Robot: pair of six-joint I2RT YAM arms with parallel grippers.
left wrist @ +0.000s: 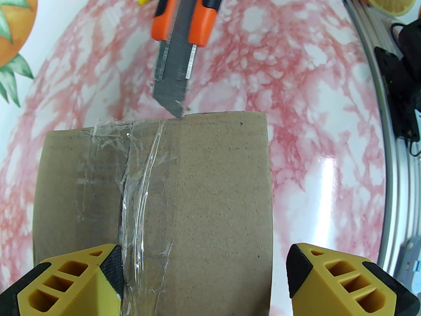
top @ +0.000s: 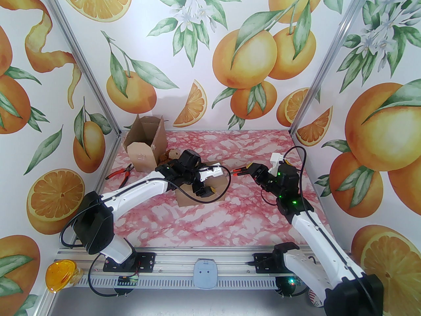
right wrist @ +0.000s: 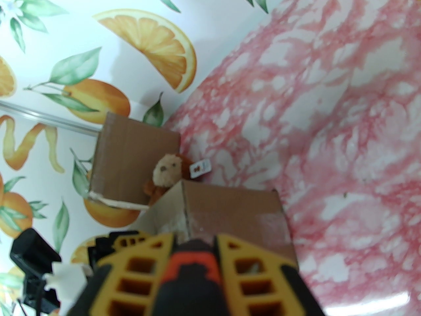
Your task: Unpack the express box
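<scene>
A taped brown express box (left wrist: 184, 193) lies under my left gripper (left wrist: 204, 275), which is open, its yellow fingers spread just above the box's near end. A wrinkled clear tape seam (left wrist: 135, 193) runs along the lid. My right gripper (right wrist: 194, 268) is shut on an orange and black utility knife (left wrist: 184, 12). The knife's blade tip (left wrist: 177, 112) touches the box's far top edge, just right of the seam. In the top view the box (top: 184, 199) sits mid-table, the left gripper (top: 207, 189) over it and the right gripper (top: 251, 171) holding the knife (top: 238, 171) to its right.
An opened cardboard box (top: 144, 146) stands at the back left corner. A brown plush monkey (top: 169, 155) with a tag lies next to it. Red-handled pliers (top: 120, 174) lie by the left wall. Bare marble tabletop (top: 230, 229) stretches in front and to the right.
</scene>
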